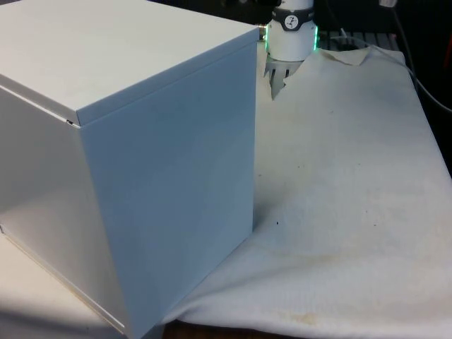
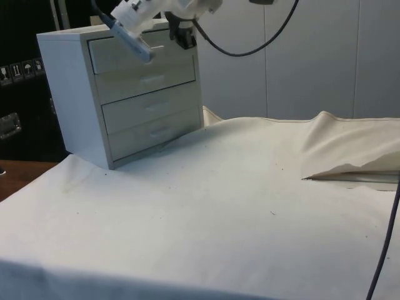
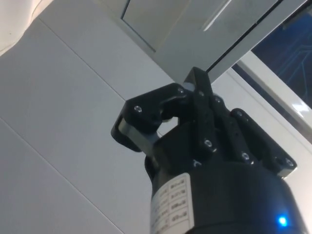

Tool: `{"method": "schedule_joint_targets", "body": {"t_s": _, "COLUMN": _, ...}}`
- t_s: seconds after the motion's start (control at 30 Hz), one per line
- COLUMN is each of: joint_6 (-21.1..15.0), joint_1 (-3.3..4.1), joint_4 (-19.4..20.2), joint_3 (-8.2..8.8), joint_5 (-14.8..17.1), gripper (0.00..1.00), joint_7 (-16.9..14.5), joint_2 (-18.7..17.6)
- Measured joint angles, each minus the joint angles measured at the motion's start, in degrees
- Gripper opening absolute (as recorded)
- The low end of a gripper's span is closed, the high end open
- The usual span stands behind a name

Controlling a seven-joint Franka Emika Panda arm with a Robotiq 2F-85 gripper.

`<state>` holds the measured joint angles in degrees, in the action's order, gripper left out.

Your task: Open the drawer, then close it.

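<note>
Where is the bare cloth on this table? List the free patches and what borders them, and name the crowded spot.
Free: the broad stretch of white cloth from the chest of drawers across to the rumpled fold, and down to the near edge. In the front view, everything to the chest's right is bare. Crowded: the chest's drawer fronts, where the gripper hangs at the top drawer.

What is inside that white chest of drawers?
Nothing can be seen inside: the chest of drawers has all its drawer fronts flush and shut in the side view, hiding any contents. The gripper is at the top drawer.
</note>
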<state>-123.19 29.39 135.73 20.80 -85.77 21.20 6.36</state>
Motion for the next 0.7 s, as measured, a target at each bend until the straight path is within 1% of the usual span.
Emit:
{"method": "schedule_joint_targets", "body": {"t_s": 0.07, "joint_6": 0.9, "joint_1": 0.0, "joint_4": 0.5, "joint_3": -0.8, "joint_5": 0.0, "gripper": 0.0, "joint_7": 0.5, "joint_2": 0.4}}
{"method": "schedule_joint_targets", "body": {"t_s": 0.1, "joint_6": 1.7, "joint_1": 0.0, "joint_4": 1.0, "joint_3": -1.55, "joint_5": 0.0, "gripper": 0.0, "joint_7": 0.9, "joint_2": 0.8}}
{"method": "schedule_joint_targets", "body": {"t_s": 0.13, "joint_6": 1.7, "joint_1": 0.0, "joint_4": 1.0, "joint_3": -1.55, "joint_5": 0.0, "gripper": 0.0, "joint_7": 0.9, "joint_2": 0.8}}
{"method": "schedule_joint_targets", "body": {"t_s": 0.33, "joint_6": 4.2, "joint_1": 0.0, "joint_4": 2.2, "joint_3": -3.9, "joint_5": 0.0, "gripper": 0.0, "joint_7": 2.3, "joint_2": 1.7}}
{"method": "schedule_joint_targets", "body": {"t_s": 0.5, "joint_6": 4.8, "joint_1": 0.0, "joint_4": 2.2, "joint_3": -4.07, "joint_5": 0.0, "gripper": 0.0, "joint_7": 2.6, "joint_2": 1.8}}
{"method": "schedule_joint_targets", "body": {"t_s": 0.53, "joint_6": 4.9, "joint_1": 0.0, "joint_4": 2.2, "joint_3": -4.07, "joint_5": 0.0, "gripper": 0.1, "joint_7": 2.8, "joint_2": 1.8}}
{"method": "schedule_joint_targets", "body": {"t_s": 0.6, "joint_6": 4.9, "joint_1": 0.0, "joint_4": 2.2, "joint_3": -4.07, "joint_5": 0.0, "gripper": 0.2, "joint_7": 2.9, "joint_2": 1.8}}
{"method": "schedule_joint_targets", "body": {"t_s": 0.63, "joint_6": 4.9, "joint_1": 0.0, "joint_4": 2.2, "joint_3": -4.13, "joint_5": 0.0, "gripper": 0.28, "joint_7": 2.9, "joint_2": 1.8}}
{"method": "schedule_joint_targets", "body": {"t_s": 0.7, "joint_6": 4.9, "joint_1": 0.0, "joint_4": 2.2, "joint_3": -4.13, "joint_5": 0.0, "gripper": 0.39, "joint_7": 3.0, "joint_2": 1.8}}
